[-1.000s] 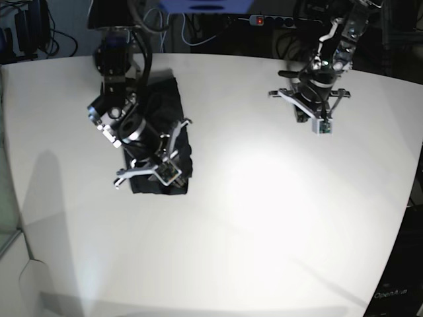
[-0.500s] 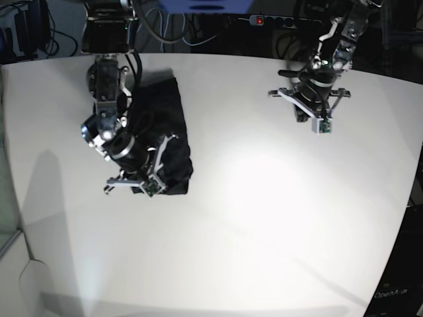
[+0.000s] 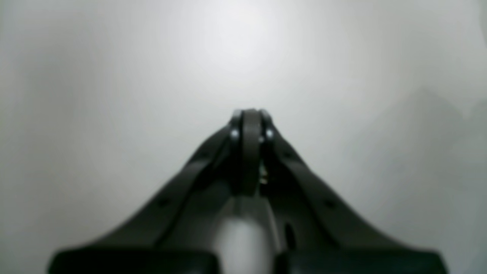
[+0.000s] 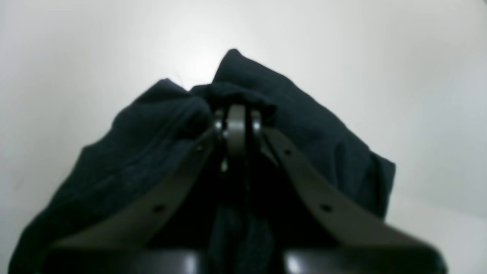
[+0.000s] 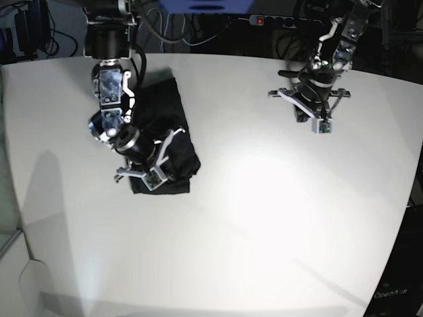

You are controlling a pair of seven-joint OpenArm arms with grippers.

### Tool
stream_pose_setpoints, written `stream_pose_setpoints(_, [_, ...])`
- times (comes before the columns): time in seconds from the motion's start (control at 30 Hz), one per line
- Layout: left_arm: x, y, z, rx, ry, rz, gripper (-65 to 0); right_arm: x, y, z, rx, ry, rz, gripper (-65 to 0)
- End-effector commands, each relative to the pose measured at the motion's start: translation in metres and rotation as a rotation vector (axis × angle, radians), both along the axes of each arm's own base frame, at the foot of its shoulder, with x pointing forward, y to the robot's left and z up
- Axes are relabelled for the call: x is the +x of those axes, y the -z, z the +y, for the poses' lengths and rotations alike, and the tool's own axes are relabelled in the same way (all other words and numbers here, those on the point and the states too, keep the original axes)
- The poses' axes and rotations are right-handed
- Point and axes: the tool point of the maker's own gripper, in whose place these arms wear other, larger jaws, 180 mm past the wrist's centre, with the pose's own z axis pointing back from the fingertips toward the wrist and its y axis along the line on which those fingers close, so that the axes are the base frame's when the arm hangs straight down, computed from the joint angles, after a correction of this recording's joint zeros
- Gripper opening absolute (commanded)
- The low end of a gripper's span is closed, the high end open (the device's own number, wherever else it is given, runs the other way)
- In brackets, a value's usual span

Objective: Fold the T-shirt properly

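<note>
Already most of the work looks done, as far as I can judge: the T-shirt (image 5: 165, 142) lies on the white table (image 5: 264, 218) as a narrow dark bundle, folded down into a compact strip instead of spread out flat. Nearest to me, my right claw (image 4: 237, 114) has its jaws pinched together with black cloth bunched up around and above the tips, so I take it that I have a fold of the fabric nipped there, though the blur keeps me from being sure how much. That end of the bundle is humped and wrinkled, not lying flat, so what is left, I think, is to lay this last part down neatly and let go. Farther off across the table, my left claw (image 5: 322, 122) hangs closed and holding nothing over bare surface, well apart from the shirt.
</note>
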Motion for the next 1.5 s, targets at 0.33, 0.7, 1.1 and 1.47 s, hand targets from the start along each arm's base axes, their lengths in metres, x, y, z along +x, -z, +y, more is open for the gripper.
stream_pose_setpoints(0.33, [0.002,-0.003,0.003,0.005,-0.001,-0.004,-65.0,0.016,-0.042,-0.028,-0.070,0.044,-0.122,-65.0])
stream_pose_setpoints(0.7, [0.023,-0.040,0.030,0.007,-0.080,-0.111,-65.0,-0.013,-0.118,-0.036,-0.135,0.069,-0.337,-65.0])
stream_pose_setpoints(1.1, [0.019,-0.114,0.046,-0.004,-0.046,-0.291,-65.0,-0.080,-0.099,-0.095,-0.225,0.216,-0.240,-65.0])
stream_pose_setpoints(1.47, [-0.029,-0.106,0.073,0.046,0.002,-0.221,-65.0,-0.134,-0.088,-0.161,-0.160,0.485,-0.159,-65.0])
